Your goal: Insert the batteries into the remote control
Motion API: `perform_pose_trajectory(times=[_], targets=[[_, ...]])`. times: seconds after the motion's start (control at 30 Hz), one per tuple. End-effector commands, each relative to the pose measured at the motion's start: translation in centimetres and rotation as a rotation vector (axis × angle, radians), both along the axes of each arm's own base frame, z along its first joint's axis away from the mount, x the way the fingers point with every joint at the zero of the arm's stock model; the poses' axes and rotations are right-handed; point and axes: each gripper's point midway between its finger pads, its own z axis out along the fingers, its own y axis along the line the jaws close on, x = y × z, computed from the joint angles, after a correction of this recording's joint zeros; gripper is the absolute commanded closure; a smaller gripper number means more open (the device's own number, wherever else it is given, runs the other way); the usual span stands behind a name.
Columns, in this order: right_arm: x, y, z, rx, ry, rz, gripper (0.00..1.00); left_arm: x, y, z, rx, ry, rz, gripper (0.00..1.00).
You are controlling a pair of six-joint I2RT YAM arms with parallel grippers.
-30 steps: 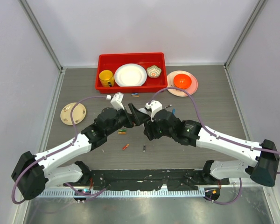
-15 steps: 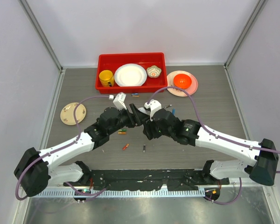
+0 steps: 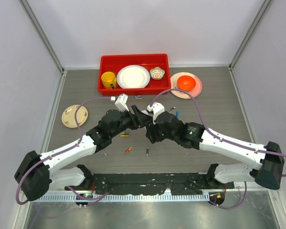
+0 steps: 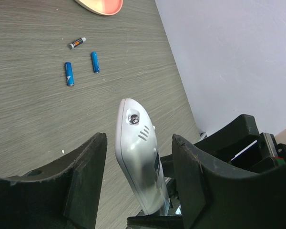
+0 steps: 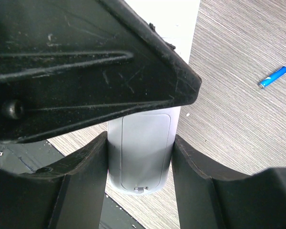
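Observation:
The remote control (image 5: 139, 148), slim and white, is held off the table with my right gripper (image 5: 140, 138) shut on its sides. A closed panel with a small latch faces that camera. My left gripper (image 4: 139, 143) is open around the remote's (image 4: 138, 157) other, rounded end, with a gap on each side. In the top view both grippers, left (image 3: 137, 118) and right (image 3: 149, 125), meet at mid-table. Loose batteries lie on the table: two blue (image 4: 69, 74), (image 4: 95, 62), a black one (image 4: 76, 43), an orange one (image 3: 128, 150) and a dark one (image 3: 147, 151).
A red tray (image 3: 133, 58) at the back holds a yellow mug (image 3: 108, 79), a white plate (image 3: 133, 76) and a small bowl (image 3: 157, 73). A pink plate (image 3: 196, 89) with an orange bowl (image 3: 186, 83) stands to its right. A beige saucer (image 3: 74, 116) lies at the left.
My left gripper has moved in a little closer to the right gripper. The right arm has stayed in place with the remote.

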Motion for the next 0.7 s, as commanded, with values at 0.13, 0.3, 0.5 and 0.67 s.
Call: perform_pose_trajectory(times=[0.13,0.3,0.5,0.67], targets=[[0.49,0.80,2.22,0.051,-0.047,0.000,0.99,0.44,0.26,1.82,-0.040,-0.070,0.024,0.47],[0.33,0.67,2.09,0.047,-0.045,0.004,0.99,0.47,0.12,1.60,-0.044,-0.065,0.024,0.62],[0.11,0.40,2.07,0.028,-0.054,0.011,0.99,0.47,-0.40,1.57,-0.053,-0.062,0.005,0.88],[0.09,0.23,2.71,0.064,-0.052,-0.017,0.55,0.43,-0.35,1.53,-0.076,-0.064,0.010,1.00]])
